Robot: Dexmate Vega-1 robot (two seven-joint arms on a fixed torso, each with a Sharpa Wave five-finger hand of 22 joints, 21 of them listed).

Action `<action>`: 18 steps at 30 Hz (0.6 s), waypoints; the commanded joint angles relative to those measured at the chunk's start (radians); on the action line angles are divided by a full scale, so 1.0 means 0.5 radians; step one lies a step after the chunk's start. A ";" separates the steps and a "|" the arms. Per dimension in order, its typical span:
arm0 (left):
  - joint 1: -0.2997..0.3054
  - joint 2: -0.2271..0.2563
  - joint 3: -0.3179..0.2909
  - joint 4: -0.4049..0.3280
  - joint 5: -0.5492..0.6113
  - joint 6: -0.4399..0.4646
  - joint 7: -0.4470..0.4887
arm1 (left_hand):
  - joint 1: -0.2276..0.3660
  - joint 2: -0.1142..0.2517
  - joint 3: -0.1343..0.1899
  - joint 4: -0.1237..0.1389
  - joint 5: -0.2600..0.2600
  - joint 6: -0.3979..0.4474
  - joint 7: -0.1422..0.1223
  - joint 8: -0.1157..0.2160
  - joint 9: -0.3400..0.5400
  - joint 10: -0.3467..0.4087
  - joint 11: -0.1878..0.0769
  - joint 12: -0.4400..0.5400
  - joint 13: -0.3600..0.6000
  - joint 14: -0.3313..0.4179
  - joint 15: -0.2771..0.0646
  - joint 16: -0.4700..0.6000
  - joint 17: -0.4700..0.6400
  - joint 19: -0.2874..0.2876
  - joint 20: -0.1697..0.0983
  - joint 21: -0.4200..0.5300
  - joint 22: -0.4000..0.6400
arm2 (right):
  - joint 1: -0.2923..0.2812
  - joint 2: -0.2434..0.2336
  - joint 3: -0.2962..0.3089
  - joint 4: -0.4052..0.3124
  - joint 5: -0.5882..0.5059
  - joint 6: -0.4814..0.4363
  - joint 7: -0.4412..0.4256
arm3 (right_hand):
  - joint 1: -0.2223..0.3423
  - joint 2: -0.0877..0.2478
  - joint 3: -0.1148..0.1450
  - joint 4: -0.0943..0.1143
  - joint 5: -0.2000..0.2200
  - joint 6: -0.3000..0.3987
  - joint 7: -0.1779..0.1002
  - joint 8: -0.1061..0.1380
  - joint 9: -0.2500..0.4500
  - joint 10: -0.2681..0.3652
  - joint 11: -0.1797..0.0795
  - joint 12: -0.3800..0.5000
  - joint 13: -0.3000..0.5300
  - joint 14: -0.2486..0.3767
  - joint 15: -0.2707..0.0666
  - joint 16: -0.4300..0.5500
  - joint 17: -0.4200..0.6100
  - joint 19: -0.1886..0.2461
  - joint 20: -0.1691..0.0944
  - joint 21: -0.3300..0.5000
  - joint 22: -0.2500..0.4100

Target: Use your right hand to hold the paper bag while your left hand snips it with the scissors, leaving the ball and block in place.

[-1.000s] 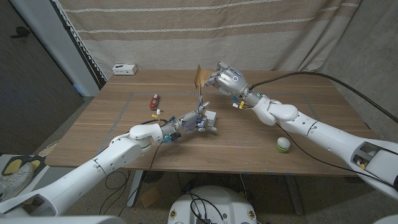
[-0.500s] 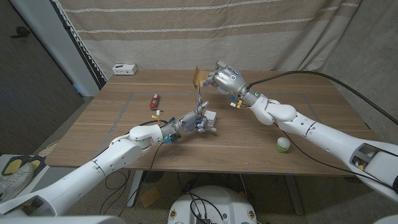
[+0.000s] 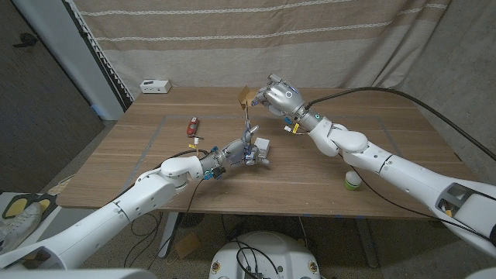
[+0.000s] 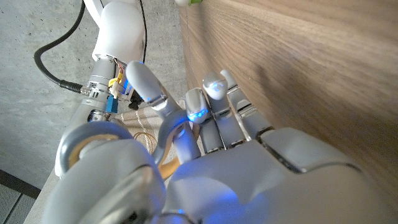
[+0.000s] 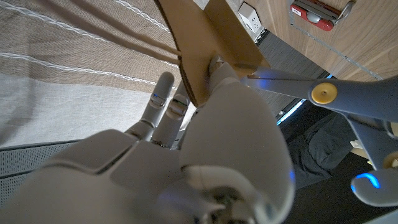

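My right hand holds a small brown paper bag up over the table's far middle; its thumb presses the bag in the right wrist view. My left hand grips the scissors, which point up at the bag's lower edge. Their grey blades reach the bag beside the thumb and look nearly closed. A white block sits on the table below my left hand. The green-and-white ball lies near the front right edge.
A red object lies on the wooden table left of centre. A white box stands at the far left corner. A curtain hangs behind the table. My right forearm spans the right half above the ball.
My right hand has drawn the bag slightly left and tipped it lower. The left hand and scissors have hardly moved; ball and block are unmoved.
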 commanded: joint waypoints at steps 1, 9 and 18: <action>0.020 0.021 0.009 -0.057 0.022 0.007 0.026 | -0.038 -0.011 0.000 -0.008 -0.006 0.174 0.159 -0.014 0.006 0.409 -0.386 0.008 0.007 0.044 -0.149 0.000 0.007 0.023 -0.092 0.005 0.000 | -0.059 0.024 0.038 -0.094 0.010 -0.121 0.124 | 0.018 -0.009 0.003 -0.015 0.012 0.001 0.020 -0.007 0.004 0.013 0.004 0.005 0.009 0.020 -0.171 0.008 0.008 0.027 -0.252 -0.007 0.002; 0.015 0.028 0.014 -0.070 0.028 0.014 0.023 | -0.054 -0.027 -0.004 -0.020 -0.016 0.174 0.159 -0.038 0.007 0.408 -0.387 0.008 0.007 0.040 -0.149 -0.007 0.006 0.024 -0.090 0.003 -0.004 | -0.081 0.045 0.050 -0.126 -0.002 -0.204 0.176 | 0.017 -0.010 0.004 -0.016 0.012 0.006 0.025 -0.006 0.004 0.023 0.003 0.007 0.010 0.031 -0.171 0.010 0.010 0.040 -0.249 -0.017 0.001; 0.010 0.033 0.022 -0.065 0.037 0.005 0.003 | -0.067 -0.038 -0.006 -0.039 -0.035 0.183 0.157 -0.061 0.017 0.403 -0.386 0.008 0.007 0.036 -0.150 -0.015 0.007 0.022 -0.090 0.002 -0.001 | -0.089 0.057 0.043 -0.164 -0.022 -0.277 0.259 | 0.014 -0.012 0.005 -0.018 0.010 0.011 0.034 -0.005 0.004 0.033 0.005 0.007 0.010 0.041 -0.171 0.008 0.009 0.062 -0.245 -0.028 0.001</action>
